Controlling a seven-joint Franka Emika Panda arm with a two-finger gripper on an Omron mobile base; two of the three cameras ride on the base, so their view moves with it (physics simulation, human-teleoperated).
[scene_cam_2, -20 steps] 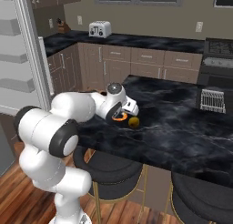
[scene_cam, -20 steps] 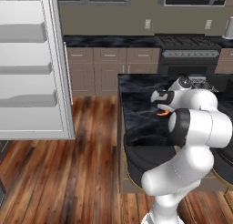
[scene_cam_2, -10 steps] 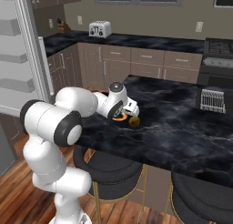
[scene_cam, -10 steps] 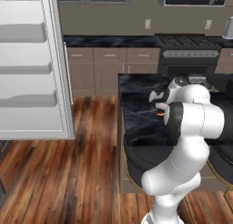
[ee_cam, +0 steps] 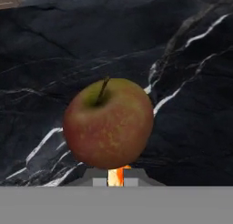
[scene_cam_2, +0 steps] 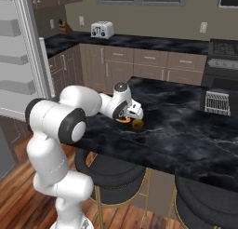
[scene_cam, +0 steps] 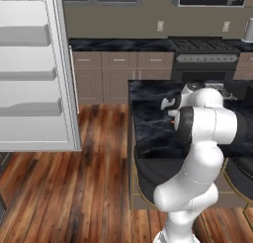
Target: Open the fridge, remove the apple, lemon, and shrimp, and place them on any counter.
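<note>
On the counter [scene_cam_2: 186, 135], a black island top with white veins, my gripper [scene_cam_2: 126, 120] is down at the surface, shut on the orange shrimp [scene_cam_2: 122, 121]. In the hand view a sliver of the shrimp [ee_cam: 116, 175] shows between the shut tips of the gripper [ee_cam: 116, 179]. Just ahead of the tips rests the apple [ee_cam: 108, 123], red-brown with a greenish top; in the right base view the apple [scene_cam_2: 137, 124] lies just right of the hand. The fridge door [scene_cam: 29, 74] stands open at the left. The lemon is out of view.
A wire rack [scene_cam_2: 217, 102] stands on the island's far right. Round black stools [scene_cam_2: 114, 170] sit under the island's near edge. Along the back wall runs a counter with a toaster [scene_cam_2: 102, 30] and a stove [scene_cam: 202, 45]. Wood floor lies between fridge and island.
The jaws have closed the last bit around the shrimp. The arm's elbow has shifted while the hand stays at the same spot beside the apple.
</note>
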